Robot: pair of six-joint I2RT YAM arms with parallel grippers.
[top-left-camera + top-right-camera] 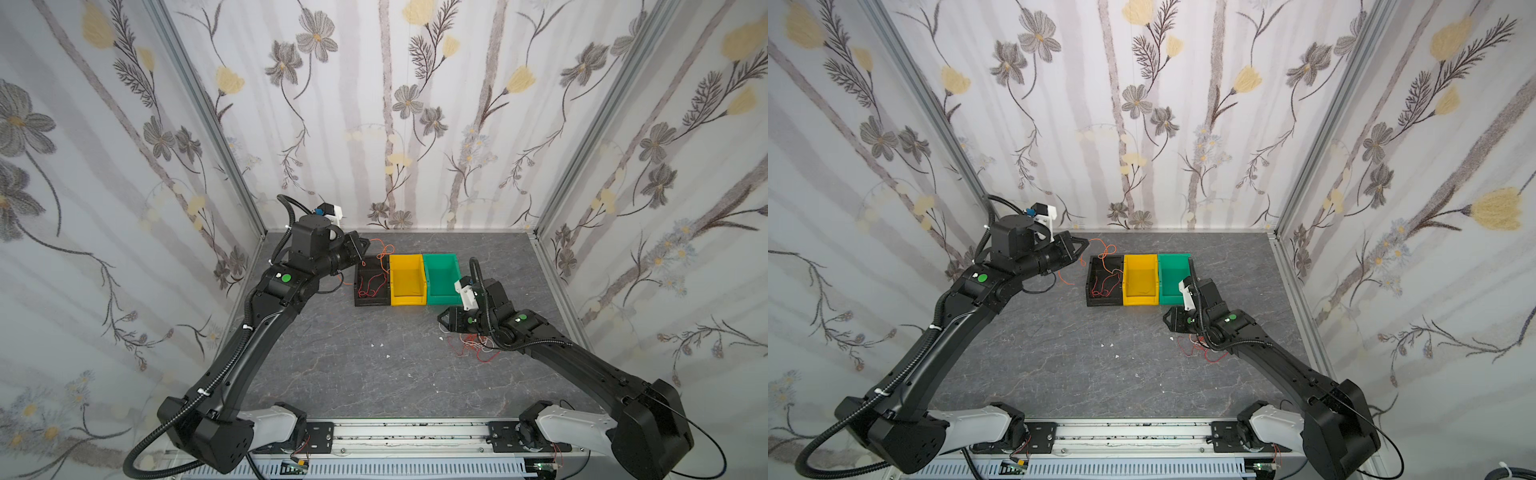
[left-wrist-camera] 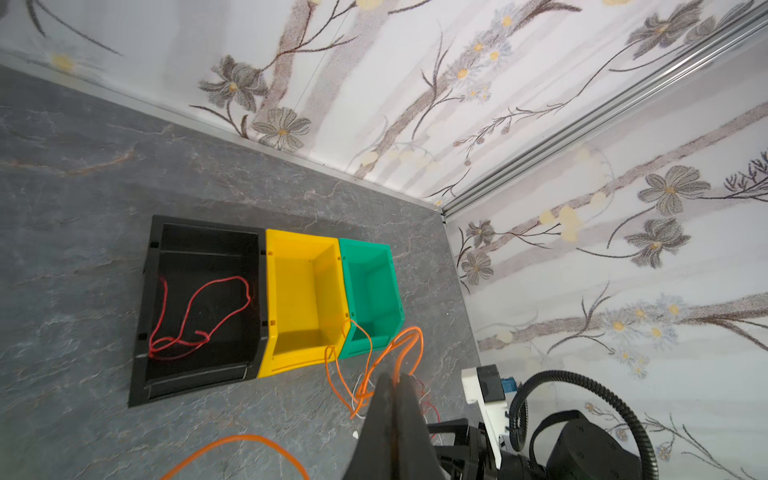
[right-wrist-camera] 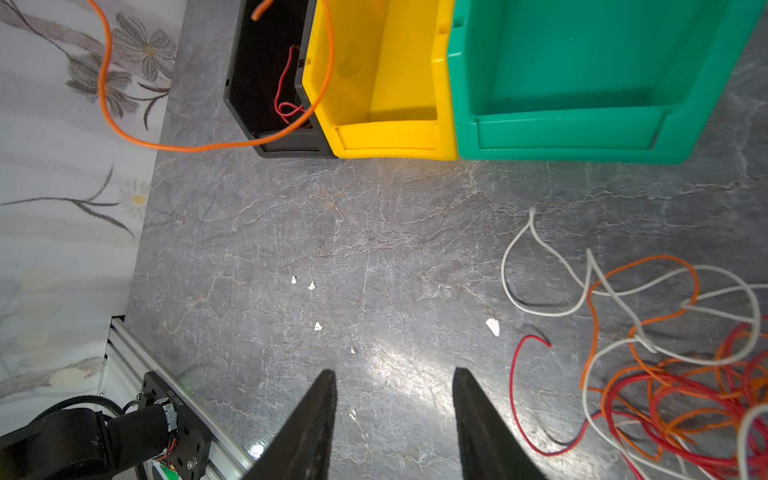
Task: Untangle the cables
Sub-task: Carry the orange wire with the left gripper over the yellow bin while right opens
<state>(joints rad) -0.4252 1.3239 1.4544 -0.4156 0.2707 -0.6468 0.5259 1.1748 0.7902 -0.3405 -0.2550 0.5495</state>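
My left gripper is shut on an orange cable, held up at the back left beside the black bin. The cable loops down in curls, and one strand trails past the bin's left side. A red cable lies inside the black bin. A tangle of red, orange and white cables lies on the table under my right wrist. My right gripper hovers open just left of the tangle, with nothing between its fingers.
A yellow bin and a green bin stand in a row right of the black bin, both without cables inside. Small white scraps dot the grey table. Floral walls enclose the back and both sides.
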